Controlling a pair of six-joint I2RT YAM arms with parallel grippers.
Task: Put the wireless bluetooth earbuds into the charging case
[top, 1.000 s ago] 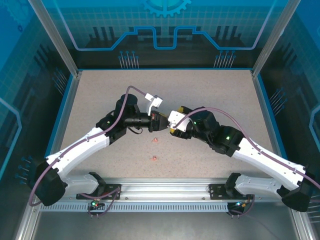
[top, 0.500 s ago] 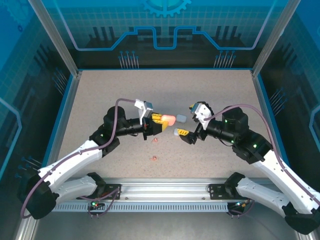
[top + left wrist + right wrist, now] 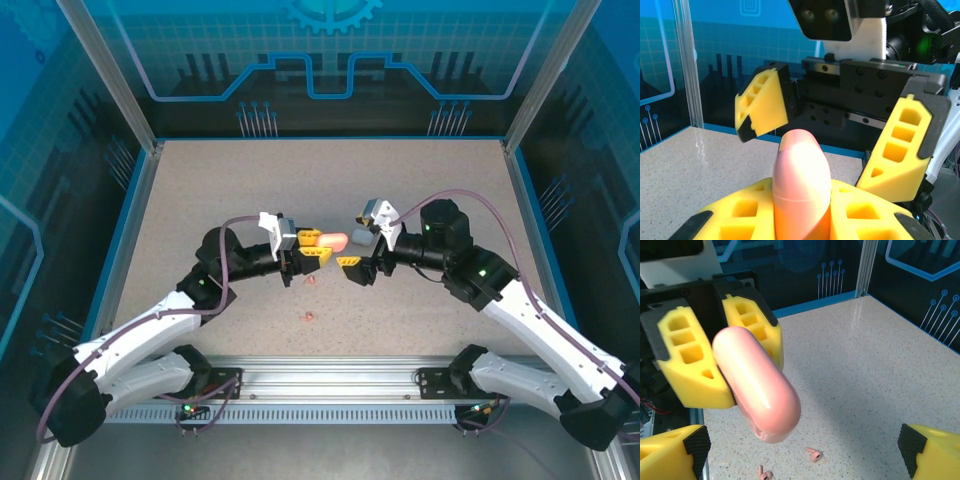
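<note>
The left gripper (image 3: 316, 252) pinches one end of the pink charging case (image 3: 334, 240), clear of the table (image 3: 440, 180). At its three o'clock the right gripper (image 3: 357, 250) stands spread wide, holding nothing. Pinkish earbuds (image 3: 310, 280) lie at six o'clock. The lid seems shut. An off-centre push from the right fingers could twist the smooth case loose.

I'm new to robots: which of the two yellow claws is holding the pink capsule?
The left gripper, shut on the pink case; the right gripper faces it, jaws wide open, holding nothing.
</note>
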